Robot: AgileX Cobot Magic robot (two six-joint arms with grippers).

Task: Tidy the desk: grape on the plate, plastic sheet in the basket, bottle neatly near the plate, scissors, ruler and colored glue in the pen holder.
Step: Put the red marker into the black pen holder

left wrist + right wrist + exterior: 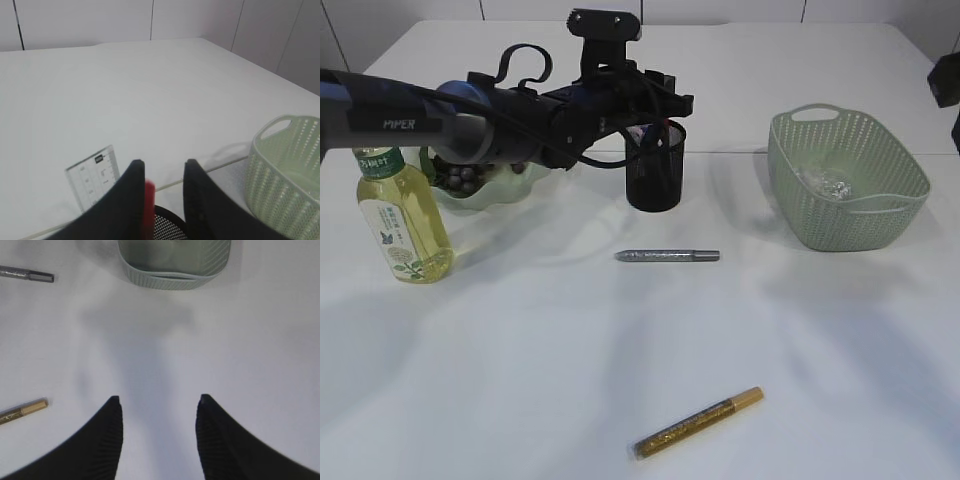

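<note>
The gold glue pen (700,423) lies nearest on the bench (520,380), the silver one (667,256) farther back, both well apart from either tool. The right tool (157,405) hovers open and empty. Beyond, the left tool (164,172) sits over the pen holder (655,170), jaws parted, something red against one finger, the ruler (95,176) just beside.

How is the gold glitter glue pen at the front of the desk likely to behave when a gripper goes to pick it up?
The gold glue pen is a slim cylinder lying flat on the table, so it would probably roll if nudged sideways. It looks rigid and light, so it shouldn't bend. Its smooth barrel may slip or pivot unless the jaws close across its middle.
</note>
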